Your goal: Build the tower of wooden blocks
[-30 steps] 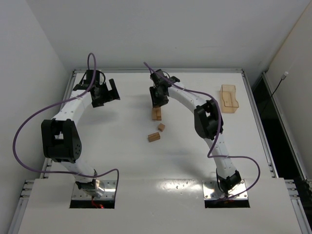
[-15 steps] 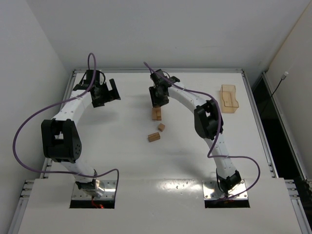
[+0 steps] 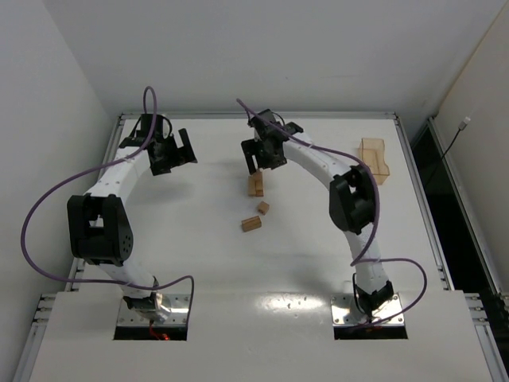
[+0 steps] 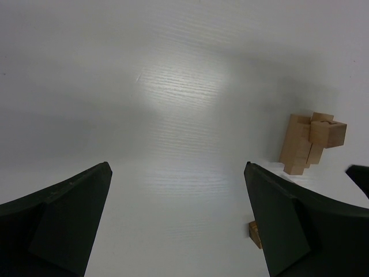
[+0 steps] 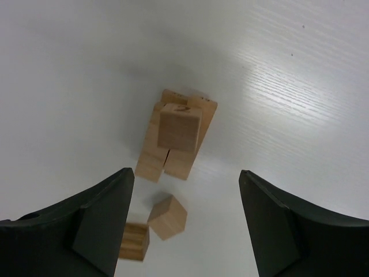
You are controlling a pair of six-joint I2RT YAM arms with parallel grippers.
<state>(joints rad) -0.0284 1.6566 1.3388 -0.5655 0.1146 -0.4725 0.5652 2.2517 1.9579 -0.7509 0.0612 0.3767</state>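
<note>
Tower [image 5: 176, 135] standing on desk [image 3: 199, 239], cube [image 5: 180, 127] on top — right fingers [image 5: 98, 219] spread open above, empty; left fingers [image 4: 63, 219] open, far left.

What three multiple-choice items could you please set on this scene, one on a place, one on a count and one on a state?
1. Where does the tray stand?
A. between the arm bases
B. touching the tower
C. at the far right of the table
2. How many wood blocks lie loose beside the tower?
A. none
B. two
C. five
3. How is the right gripper?
A. open, holding nothing
B. shut on a block
C. shut on the tray
Answers: 1 C, the top view shows it near the far right edge, well apart from the tower. 2 B, two single blocks lie on the near side of the tower. 3 A, the right wrist view shows the jaws spread wide with nothing between them.
</note>
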